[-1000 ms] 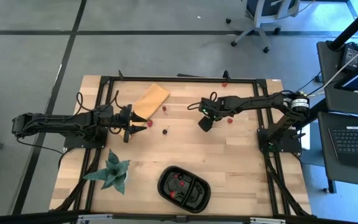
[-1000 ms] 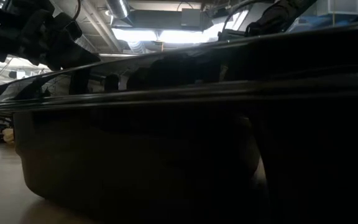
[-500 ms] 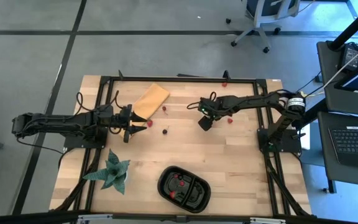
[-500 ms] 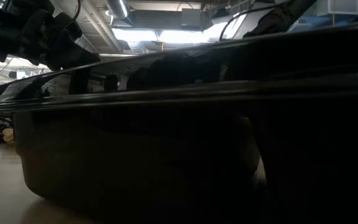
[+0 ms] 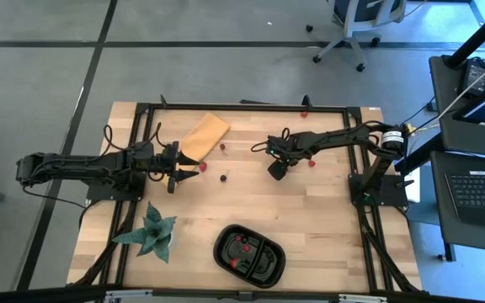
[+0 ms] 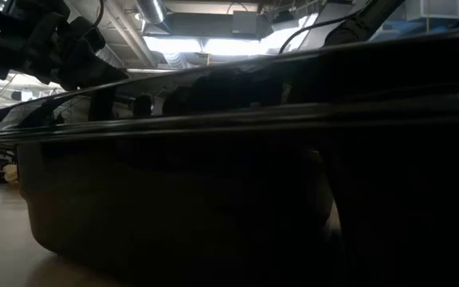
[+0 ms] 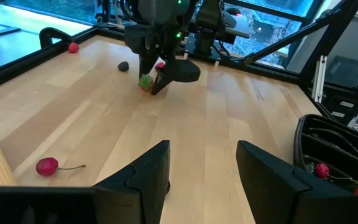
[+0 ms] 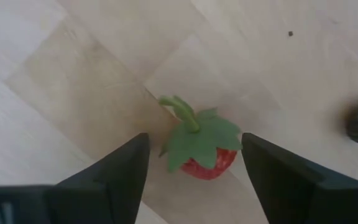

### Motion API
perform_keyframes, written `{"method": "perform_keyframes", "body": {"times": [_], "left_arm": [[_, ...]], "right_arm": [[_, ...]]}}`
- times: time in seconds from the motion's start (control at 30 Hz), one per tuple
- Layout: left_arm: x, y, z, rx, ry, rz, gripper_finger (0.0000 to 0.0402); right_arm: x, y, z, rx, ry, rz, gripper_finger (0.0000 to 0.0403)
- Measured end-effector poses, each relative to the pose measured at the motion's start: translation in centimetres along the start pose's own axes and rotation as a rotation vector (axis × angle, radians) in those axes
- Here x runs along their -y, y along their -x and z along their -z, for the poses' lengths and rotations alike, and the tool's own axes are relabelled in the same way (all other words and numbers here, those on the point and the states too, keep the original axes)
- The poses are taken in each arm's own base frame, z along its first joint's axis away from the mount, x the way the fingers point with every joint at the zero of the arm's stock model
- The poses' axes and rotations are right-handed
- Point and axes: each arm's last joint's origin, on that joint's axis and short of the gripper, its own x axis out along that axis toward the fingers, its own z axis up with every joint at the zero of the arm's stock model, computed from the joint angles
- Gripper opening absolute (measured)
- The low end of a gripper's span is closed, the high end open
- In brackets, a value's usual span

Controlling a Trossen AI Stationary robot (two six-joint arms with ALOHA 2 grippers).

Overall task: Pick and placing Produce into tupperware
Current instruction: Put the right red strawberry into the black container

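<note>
Right of centre on the worktop (image 5: 327,210), my right gripper (image 8: 194,163) hangs open astride a strawberry (image 8: 202,149), stem pointing away, while the left gripper (image 7: 202,163) waits open, far off.

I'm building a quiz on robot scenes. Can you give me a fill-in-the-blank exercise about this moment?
1. The right gripper hovers over a strawberry, its fingers ____.
2. The strawberry's leafy cap is ____ in colour.
3. The black tray sits beside the spiky ____ at the table's near edge.
4. The left gripper holds ____.

Missing words: open; green; plant; nothing
</note>
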Motion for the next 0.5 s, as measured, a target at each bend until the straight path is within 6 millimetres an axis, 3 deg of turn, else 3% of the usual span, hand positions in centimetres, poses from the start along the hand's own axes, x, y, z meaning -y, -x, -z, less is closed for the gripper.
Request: {"method": "perform_keyframes", "body": {"times": [0.5], "left_arm": [[-0.01,0.0,0.0,0.0,0.0,0.0,0.0178]], "right_arm": [[0.02,-0.03,0.01,-0.001,0.001,0.003,0.0151]]}}
